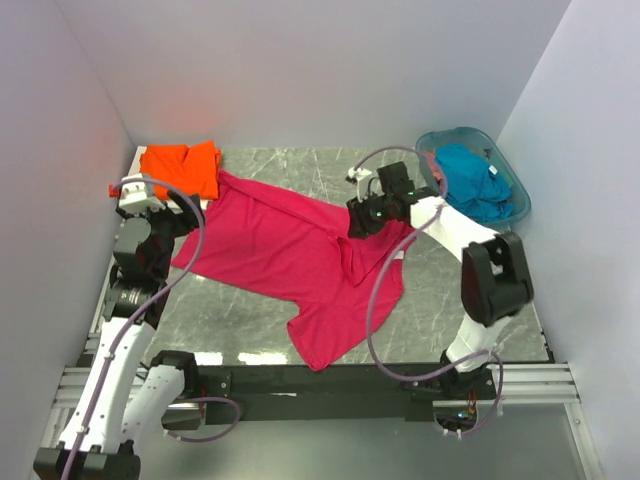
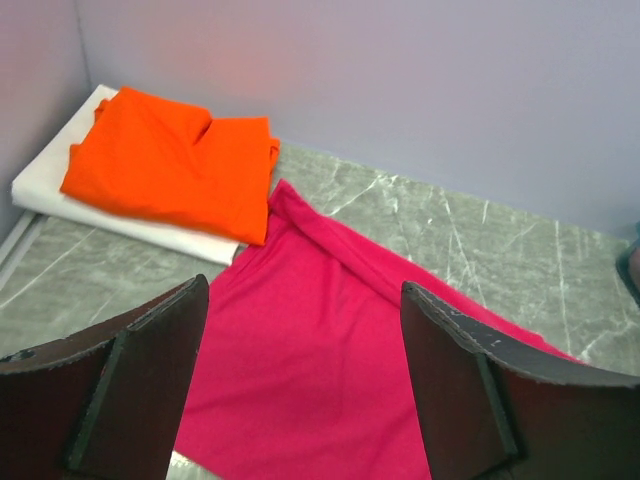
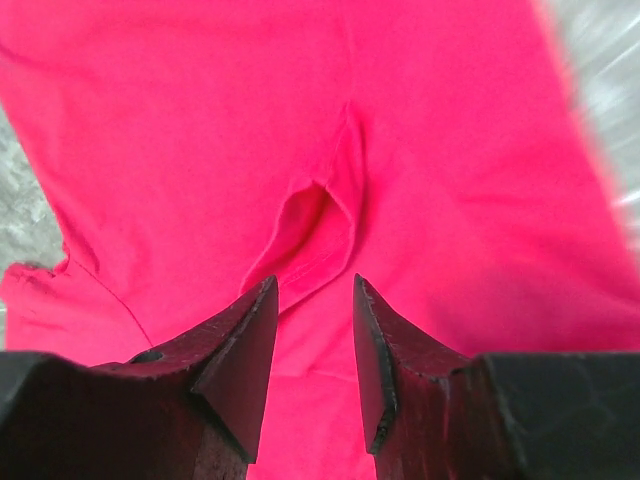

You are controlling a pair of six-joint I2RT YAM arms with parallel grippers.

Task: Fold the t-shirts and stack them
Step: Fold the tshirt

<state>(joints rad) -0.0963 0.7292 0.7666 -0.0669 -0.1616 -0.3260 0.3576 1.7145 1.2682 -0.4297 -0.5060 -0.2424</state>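
**Ana:** Right jaws sit closest to the lens, a narrow gap between them and nothing in it. Why hang just there?

**Ben:** They're poised over a pucker (image 3: 310, 225) in the red shirt (image 1: 290, 260). A raised ridge gives them something to pinch, I'd judge, where flat cloth wouldn't.

**Ana:** And the left jaws?

**Ben:** Wide apart and empty, above the shirt's left edge, facing the back corner.

**Ana:** How does the shirt lie?

**Ben:** It's spread crookedly across the middle of the desk (image 1: 270, 165) and not yet folded. Its far end touches the orange shirt (image 1: 183, 166), and its near end reaches toward the front edge.

**Ana:** Is the orange one done?

**Ben:** It's folded and resting on a folded white shirt (image 2: 50, 180) in the back left corner. That looks like the start of the stack.

**Ana:** Anything in the way?

**Ben:** The right arm's cable (image 1: 369, 310) loops over the shirt's right side and could drag on the cloth. The teal shirt (image 1: 470, 180) is bunched in the basket (image 1: 520, 195) at the back right, well apart. A white speck near the right arm may be the neck label, but it's too small to tell.
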